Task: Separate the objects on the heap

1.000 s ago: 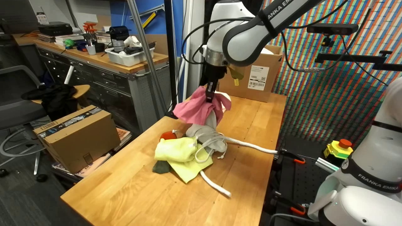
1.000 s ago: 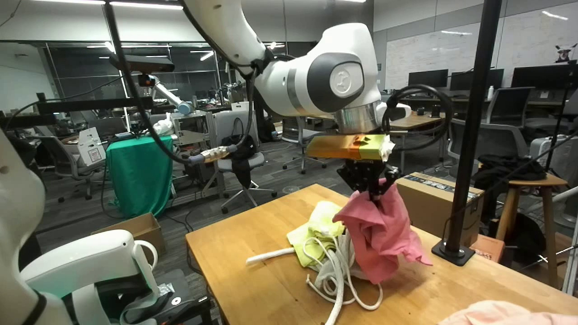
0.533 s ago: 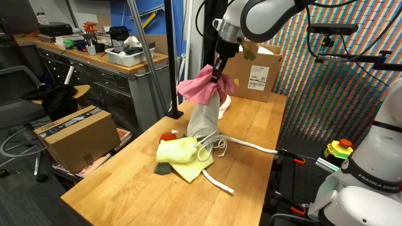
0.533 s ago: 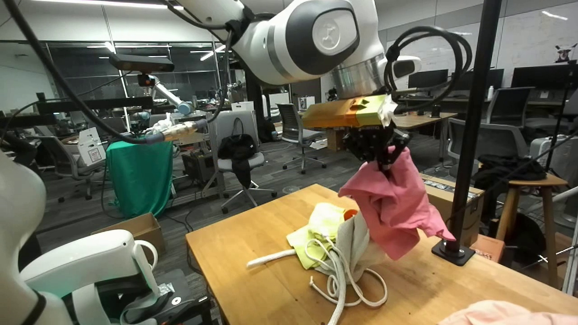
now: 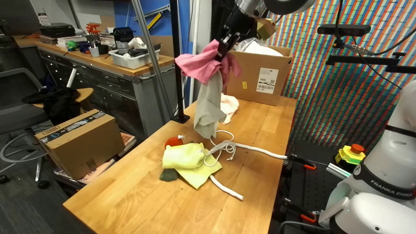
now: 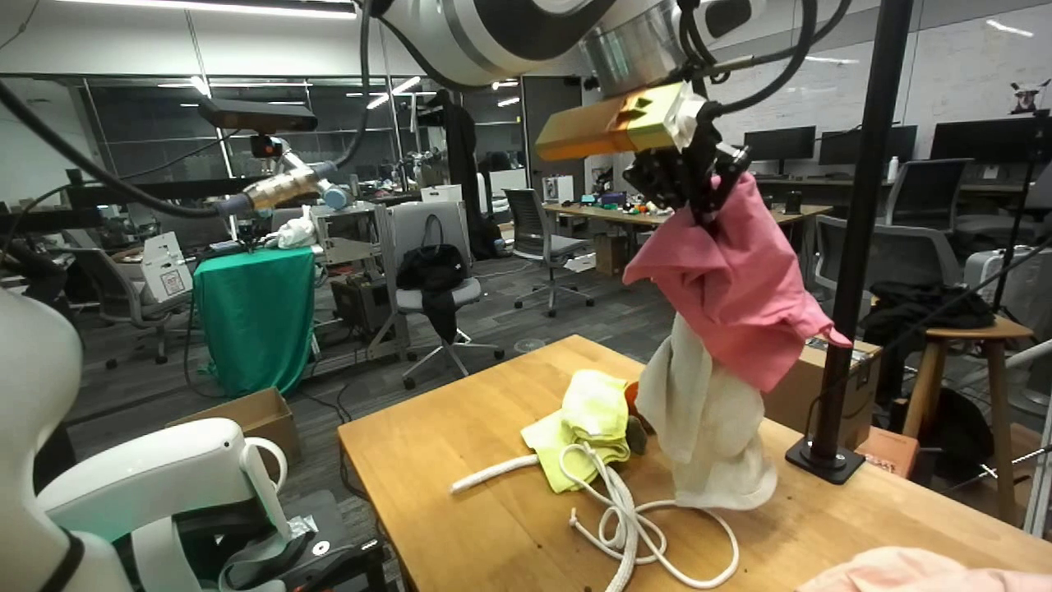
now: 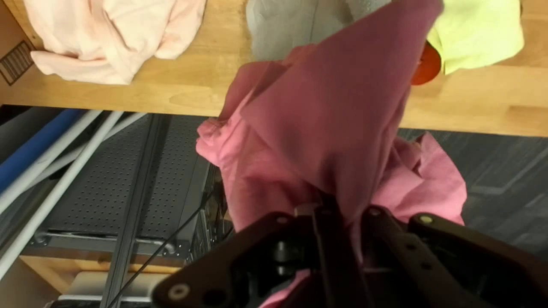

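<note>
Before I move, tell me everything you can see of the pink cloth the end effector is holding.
The pink cloth is plain, thin-looking fabric, creased, falling in loose folds with pointed corners. The end effector is shut on it, bunching it at the pinch, and it hangs clear of the table. A grey-white cloth hangs below it, upper end hidden, but it has risen with the end effector, so that is evidently held too. Whether the pink cloth touches the post is unclear.

In the tool [image 5: 219, 58], one pink cloth [image 6: 735, 288] and one grey cloth are counted. Lower than the tool, one yellow cloth [image 5: 183, 156], one pale pink cloth [image 5: 229, 106] and one red toy [image 5: 173, 141] are counted; the number of white cords [image 5: 260, 150] cannot be told.
</note>
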Robot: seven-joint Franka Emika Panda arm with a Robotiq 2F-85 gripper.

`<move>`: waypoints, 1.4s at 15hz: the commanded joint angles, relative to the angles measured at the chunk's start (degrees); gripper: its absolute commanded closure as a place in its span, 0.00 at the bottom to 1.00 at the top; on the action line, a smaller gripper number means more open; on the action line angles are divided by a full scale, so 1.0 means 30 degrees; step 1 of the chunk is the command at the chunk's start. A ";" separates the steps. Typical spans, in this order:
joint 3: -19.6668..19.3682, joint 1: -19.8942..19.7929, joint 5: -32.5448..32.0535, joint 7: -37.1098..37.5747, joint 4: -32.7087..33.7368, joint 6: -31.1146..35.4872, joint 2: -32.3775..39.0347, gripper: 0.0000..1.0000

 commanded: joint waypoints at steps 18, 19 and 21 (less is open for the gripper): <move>-0.0091 -0.2606 -0.3001 0.3035 -0.3107 -0.1917 -0.1189 0.98; -0.0108 -0.2929 -0.3519 0.3397 -0.3387 -0.2020 -0.1021 0.98; -0.0075 -0.3614 -0.4618 0.4343 -0.3768 -0.2291 -0.0544 0.98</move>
